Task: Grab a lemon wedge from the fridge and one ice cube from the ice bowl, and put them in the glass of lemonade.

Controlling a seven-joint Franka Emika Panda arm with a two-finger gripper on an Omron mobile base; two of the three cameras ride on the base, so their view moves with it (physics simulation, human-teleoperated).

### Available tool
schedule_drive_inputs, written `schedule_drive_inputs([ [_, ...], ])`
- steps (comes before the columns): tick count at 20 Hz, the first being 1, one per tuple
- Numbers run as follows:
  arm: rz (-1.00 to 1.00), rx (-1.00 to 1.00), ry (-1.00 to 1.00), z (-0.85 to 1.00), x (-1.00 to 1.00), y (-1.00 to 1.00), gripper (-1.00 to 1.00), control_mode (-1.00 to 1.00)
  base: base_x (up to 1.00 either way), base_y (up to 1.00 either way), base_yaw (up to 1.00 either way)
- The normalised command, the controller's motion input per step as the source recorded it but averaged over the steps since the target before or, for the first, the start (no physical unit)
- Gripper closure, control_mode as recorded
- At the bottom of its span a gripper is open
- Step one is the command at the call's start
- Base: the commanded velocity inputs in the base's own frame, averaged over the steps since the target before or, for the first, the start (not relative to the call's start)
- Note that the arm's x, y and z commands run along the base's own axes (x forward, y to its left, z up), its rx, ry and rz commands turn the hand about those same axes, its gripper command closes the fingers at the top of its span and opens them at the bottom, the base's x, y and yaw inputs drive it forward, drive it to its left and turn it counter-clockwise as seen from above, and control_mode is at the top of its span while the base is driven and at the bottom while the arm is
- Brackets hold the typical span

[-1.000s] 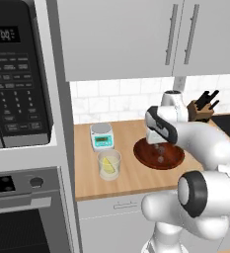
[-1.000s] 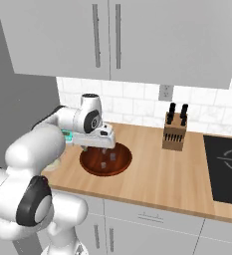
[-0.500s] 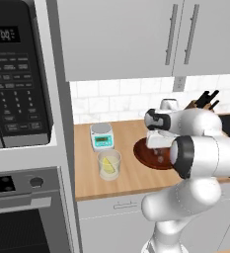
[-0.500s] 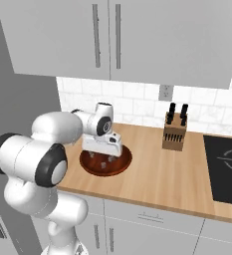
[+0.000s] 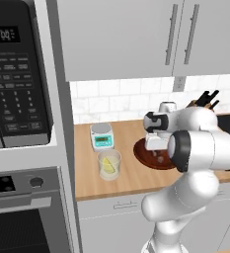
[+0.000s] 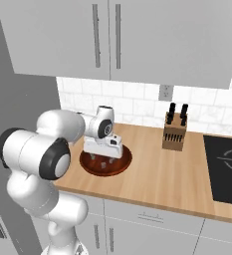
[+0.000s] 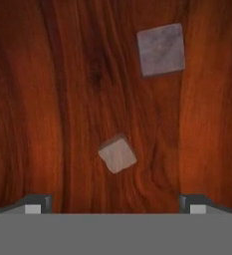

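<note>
Lowered since before, open gripper (image 7: 115, 204) hovers over ice bowl (image 7: 48, 99).

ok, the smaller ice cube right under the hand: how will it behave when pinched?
Smaller ice cube looks rigid with flat faces, probably slick. It sits rotated between the open fingers, so it may twist or squirt out. It could also skid on the smooth ice bowl.

Ice bowl (image 7: 48, 99): dark reddish-brown, streaked wood grain. Ice cubes: pale grey, one at 1 o'clock (image 7: 161, 50), one near centre (image 7: 117, 154). Glass of lemonade (image 5: 109, 164): clear, pale yellow liquid. Scale (image 5: 101, 136): white, teal display. Counter (image 6: 177, 174): light wood.
</note>
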Motion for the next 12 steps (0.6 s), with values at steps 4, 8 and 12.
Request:
schedule_drive_inputs([
  [4,0.00,0.00,-0.03,-0.04,0.20,0.00,-1.00,-1.00,0.00,0.00,0.00],
  [8,0.00,0.00,0.00,0.00,0.25,0.00,-1.00,-1.00,0.00,0.00,0.00],
  [12,0.00,0.00,0.00,-0.13,0.01,0.01,-1.00,-1.00,0.00,0.00,0.00],
])
